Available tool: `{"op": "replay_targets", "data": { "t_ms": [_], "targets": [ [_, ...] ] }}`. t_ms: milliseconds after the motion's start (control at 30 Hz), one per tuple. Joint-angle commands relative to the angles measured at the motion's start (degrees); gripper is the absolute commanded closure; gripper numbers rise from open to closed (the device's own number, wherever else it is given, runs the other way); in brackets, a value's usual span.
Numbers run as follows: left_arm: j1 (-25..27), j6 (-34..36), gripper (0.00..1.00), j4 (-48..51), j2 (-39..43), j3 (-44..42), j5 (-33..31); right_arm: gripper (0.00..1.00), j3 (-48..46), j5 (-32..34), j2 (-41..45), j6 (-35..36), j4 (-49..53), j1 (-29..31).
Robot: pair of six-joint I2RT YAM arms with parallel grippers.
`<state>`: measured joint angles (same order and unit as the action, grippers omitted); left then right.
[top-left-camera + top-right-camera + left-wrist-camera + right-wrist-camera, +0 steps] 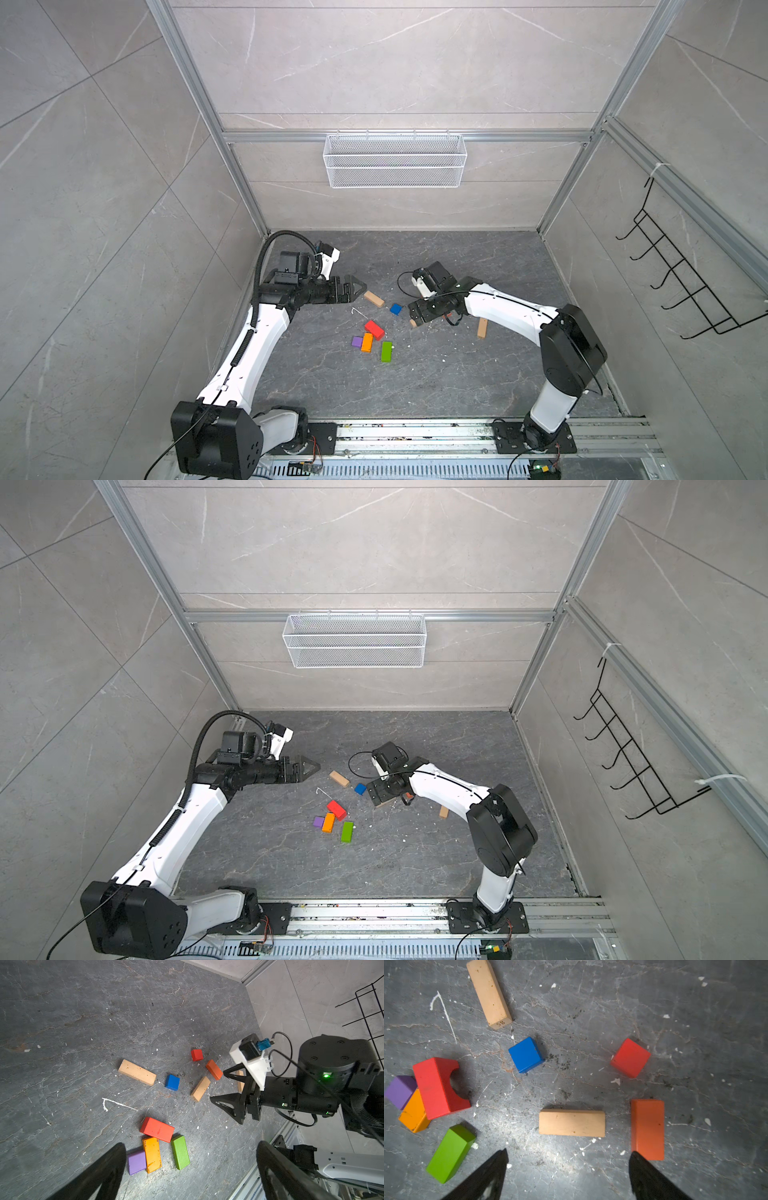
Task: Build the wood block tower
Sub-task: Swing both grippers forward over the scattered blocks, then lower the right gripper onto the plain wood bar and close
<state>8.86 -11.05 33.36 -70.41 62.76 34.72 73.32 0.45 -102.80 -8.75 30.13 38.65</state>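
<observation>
Spread wide and holding nothing, the right fingers [488, 1176] hang low over the dark grey stone-patterned worktop [695, 1022]. They point down at a short plain tan wooden bar [572, 1123] that lies crosswise just ahead of their tips. In the right wrist view one tip overlaps the near end of a dark orange wooden bar [647, 1128] beside it; whether they touch cannot be told.

Beyond these sit a small red wooden cube [630, 1057] and a small blue wooden cube [526, 1054], well apart. A longer plain tan wooden bar [489, 993] lies past the blue one.

The left fingers [99, 1176] are likewise spread and empty, held above the worktop with their tips near that longer bar in both top views.

Nearer the robot's base, a red wooden block with an arched notch [436, 1086] rests against a bright orange wooden bar [414, 1113]. A small purple wooden cube [399, 1091] touches that bar's side, and a green wooden bar [450, 1153] lies just beside them.

Another plain tan wooden bar [482, 328] lies partly under the right arm [511, 316]. Every block that shows lies on the worktop in a single layer.
</observation>
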Motion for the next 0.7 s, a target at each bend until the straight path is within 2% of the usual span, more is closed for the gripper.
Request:
{"op": "replay_targets", "data": {
  "t_ms": [0, 333, 667],
  "targets": [
    [0.9, 1.1, 0.00, -1.1, 1.0, -0.4, 0.1, 0.11, 1.9, 1.8, -2.8, -0.2, 0.2, 1.0],
    [2.3, 0.4, 0.00, -1.9, 2.1, -0.7, 0.4, 0.12, 3.1, 1.8, -7.4, -0.3, 1.2, 1.2],
    [2.4, -7.5, 0.00, -8.6, 3.6, -3.4, 5.2, 0.12, 3.6, 3.4, -10.5, -0.3, 1.0, 1.3]
  ]
}}
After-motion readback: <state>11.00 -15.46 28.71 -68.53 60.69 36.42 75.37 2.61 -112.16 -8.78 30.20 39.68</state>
